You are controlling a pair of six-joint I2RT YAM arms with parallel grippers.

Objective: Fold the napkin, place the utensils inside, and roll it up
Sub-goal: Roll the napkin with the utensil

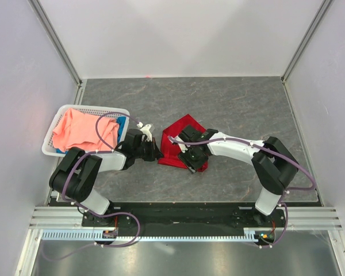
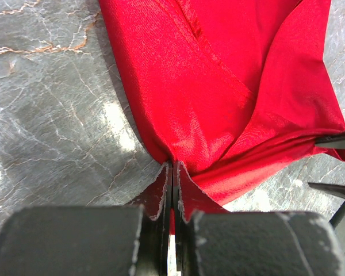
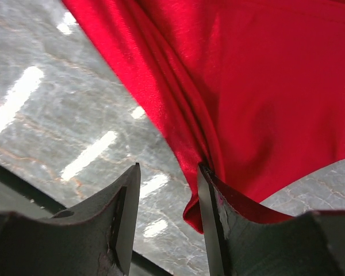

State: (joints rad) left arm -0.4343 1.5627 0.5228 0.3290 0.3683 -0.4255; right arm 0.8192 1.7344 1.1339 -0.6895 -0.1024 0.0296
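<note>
The deep red napkin (image 1: 181, 138) lies crumpled on the grey table between the two arms. My left gripper (image 1: 156, 154) sits at its left corner. In the left wrist view that gripper (image 2: 172, 168) is shut on a bunched fold of the napkin (image 2: 218, 86). My right gripper (image 1: 192, 165) is over the napkin's near edge. In the right wrist view it (image 3: 168, 170) is open, and a hanging corner of the napkin (image 3: 264, 86) rests against the inner face of its right finger. Table shows between the jaws. No utensils are in view.
A white basket (image 1: 56, 117) stands at the left and holds a salmon-pink cloth (image 1: 77, 129) and a blue cloth (image 1: 121, 123). White walls close in the table on three sides. The right gripper's fingertips (image 2: 333, 140) show at the right edge of the left wrist view.
</note>
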